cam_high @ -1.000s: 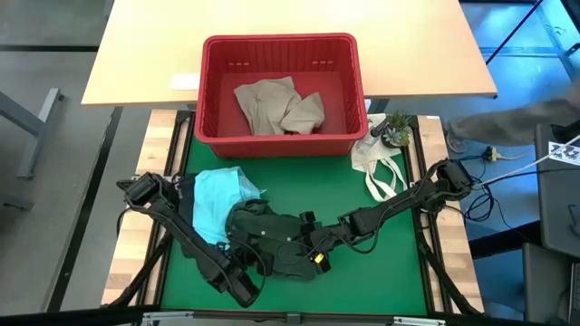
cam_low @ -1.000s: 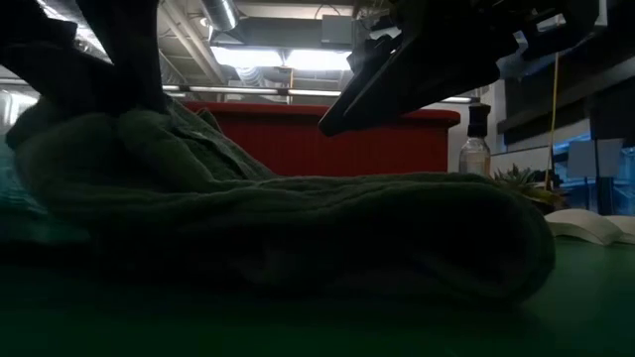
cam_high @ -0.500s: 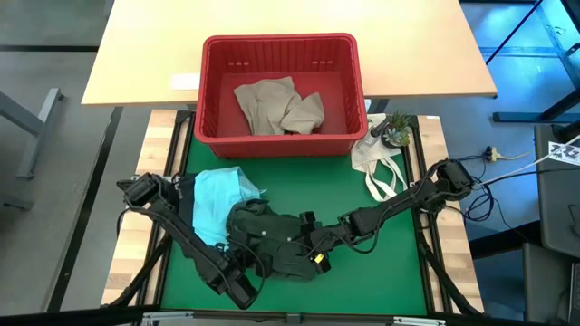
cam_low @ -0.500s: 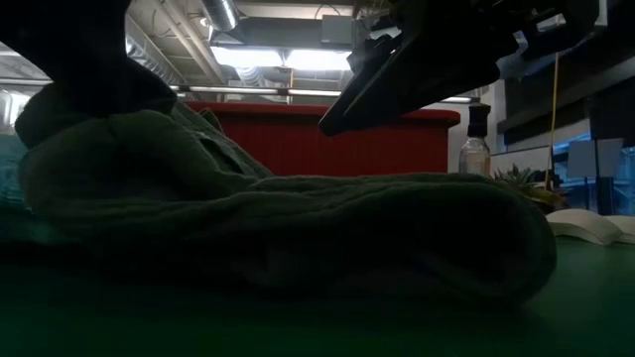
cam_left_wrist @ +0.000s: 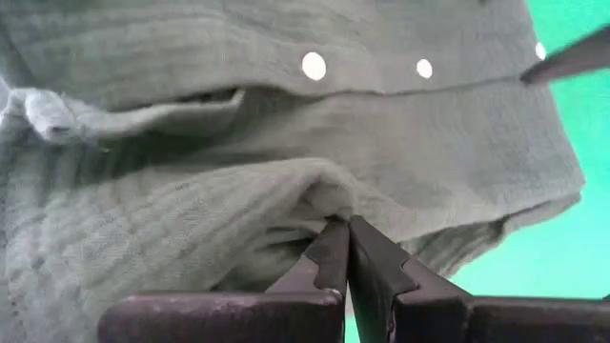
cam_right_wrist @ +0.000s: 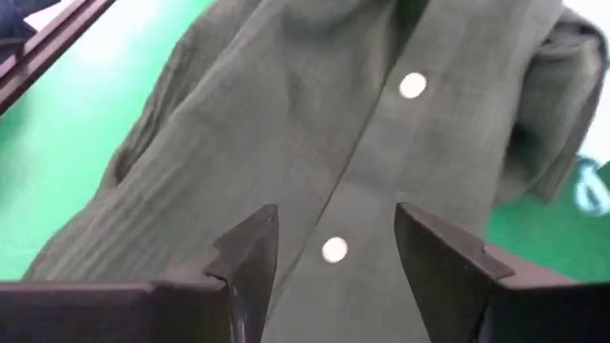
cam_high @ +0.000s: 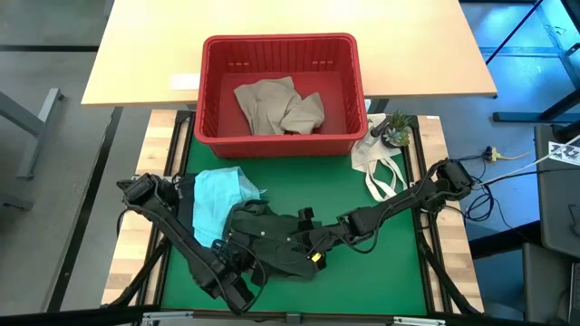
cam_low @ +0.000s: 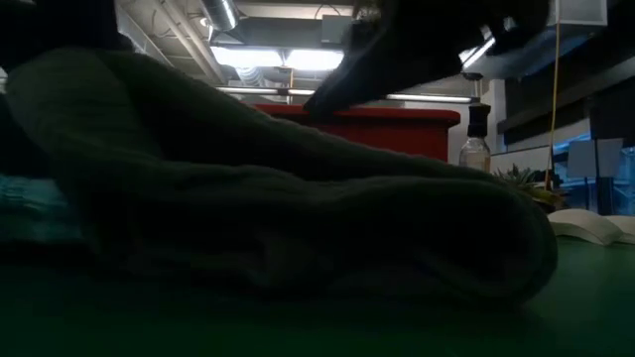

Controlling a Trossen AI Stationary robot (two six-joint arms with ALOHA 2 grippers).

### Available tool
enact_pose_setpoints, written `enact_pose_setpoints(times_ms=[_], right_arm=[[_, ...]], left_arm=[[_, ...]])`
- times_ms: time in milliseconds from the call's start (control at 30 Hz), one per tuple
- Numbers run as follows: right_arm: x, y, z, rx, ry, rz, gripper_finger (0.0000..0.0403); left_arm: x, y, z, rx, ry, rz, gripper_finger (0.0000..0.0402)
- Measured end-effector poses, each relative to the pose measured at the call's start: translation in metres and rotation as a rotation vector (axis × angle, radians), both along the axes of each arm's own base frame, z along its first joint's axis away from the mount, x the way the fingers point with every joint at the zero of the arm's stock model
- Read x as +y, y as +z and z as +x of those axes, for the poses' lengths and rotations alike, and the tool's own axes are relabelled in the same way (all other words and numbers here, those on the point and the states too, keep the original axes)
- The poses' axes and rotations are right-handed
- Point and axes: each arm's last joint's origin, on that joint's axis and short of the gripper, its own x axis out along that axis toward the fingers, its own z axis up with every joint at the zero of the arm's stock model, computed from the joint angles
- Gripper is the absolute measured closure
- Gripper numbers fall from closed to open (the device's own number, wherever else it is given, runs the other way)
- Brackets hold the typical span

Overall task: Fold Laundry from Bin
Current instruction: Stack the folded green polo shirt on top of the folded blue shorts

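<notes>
Olive shirt pinched, three garments out

One bin (cam_high: 210, 91) is seen at the green mat's (cam_high: 381, 244) far edge, one beige piece (cam_high: 276, 106) inside. The olive shirt (cam_high: 272, 237) lies near-side, beside teal (cam_high: 216, 201). It's pinched by the left pincer (cam_left_wrist: 345, 250); the right pincer (cam_right_wrist: 334, 250) is spread just above.

Both arms were dark and jointed, black cables trailing — the right arm (cam_high: 390, 206) bore a small yellow mark.

The olive garment (cam_low: 298, 228) hides most of the bin (cam_low: 397, 134) in the low view
</notes>
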Motion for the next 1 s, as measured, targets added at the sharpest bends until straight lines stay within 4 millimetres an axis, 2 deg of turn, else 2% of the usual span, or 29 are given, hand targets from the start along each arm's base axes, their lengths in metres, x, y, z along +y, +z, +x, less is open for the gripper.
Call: enact_pose_setpoints(times_ms=[167, 367, 467, 667, 800, 1000], right_arm=[[-0.006, 0.021, 0.012, -0.017, 0.039, -0.071, 0.0194], [-0.038, 0.035, 0.028, -0.044, 0.025, -0.079, 0.0194], [-0.059, 0.032, 0.035, -0.033, 0.048, -0.025, 0.0194], [-0.092, 0.010, 0.052, -0.015, 0.053, 0.051, 0.0194], [-0.103, 0.003, 0.060, -0.044, 0.051, 0.074, 0.0194], [-0.113, 0.006, 0.063, -0.090, 0.129, 0.151, 0.0194]], left_arm=[[-0.004, -0.001, -0.004, -0.006, 0.022, -0.020, 0.0401], [-0.008, -0.001, -0.007, -0.004, 0.031, -0.040, 0.0401], [-0.010, -0.002, -0.009, -0.002, 0.028, -0.046, 0.0401], [-0.013, -0.002, -0.011, -0.005, 0.018, -0.052, 0.0401], [-0.014, -0.002, -0.011, -0.012, 0.015, -0.059, 0.0401], [-0.014, -0.002, -0.010, -0.016, 0.016, -0.063, 0.0401]])
